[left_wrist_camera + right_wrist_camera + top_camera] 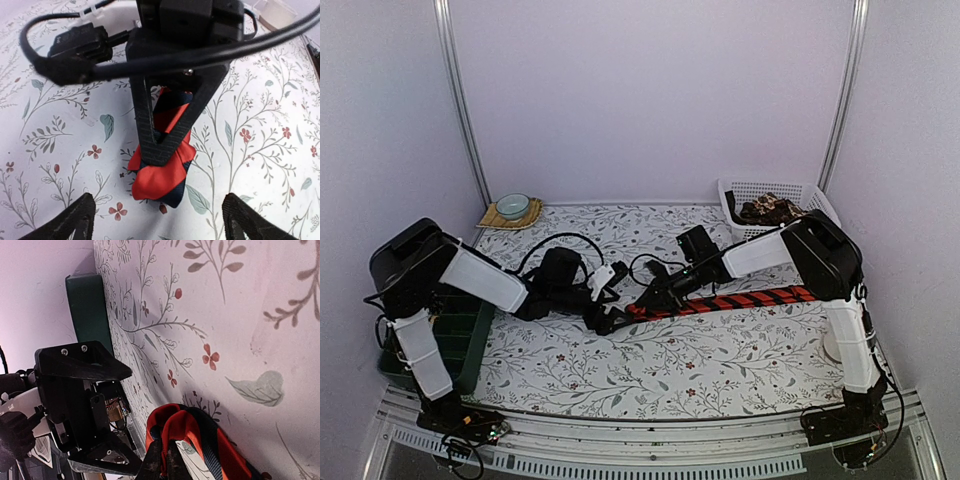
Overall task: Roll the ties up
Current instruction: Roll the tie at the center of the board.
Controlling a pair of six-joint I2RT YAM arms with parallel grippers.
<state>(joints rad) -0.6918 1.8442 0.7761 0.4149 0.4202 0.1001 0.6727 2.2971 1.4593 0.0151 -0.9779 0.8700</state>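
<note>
The red tie with black diagonal stripes (740,299) lies stretched across the floral-patterned surface (720,360). It runs from beside the right arm's elbow towards the middle, where both arms meet. Its left end is folded over into a small loop and lifted slightly off the cloth.

The right gripper (167,462) is closed tight on that folded end. In the left wrist view its dark triangular fingers pinch the red and dark fabric from above, and the loop bulges out just below their tips. In its own wrist view the fold rises between the closed fingertips, red on the outside with a dark edge.

The left gripper (159,215) faces the fold from the other side with its jaws spread wide and nothing between them. Its two black fingers (75,222) sit at the lower corners of its wrist view, either side of the loop and not touching it. The right wrist view shows the same gripper just beside the fold, jaws apart.

At the back right corner a white mesh basket (815,195) holds a heap of brown-patterned ties (770,208). At the back left a small pale-green bowl (512,205) sits on a woven mat (495,219). A dark green bin (465,340) stands at the left edge of the surface, beside the left arm.
</note>
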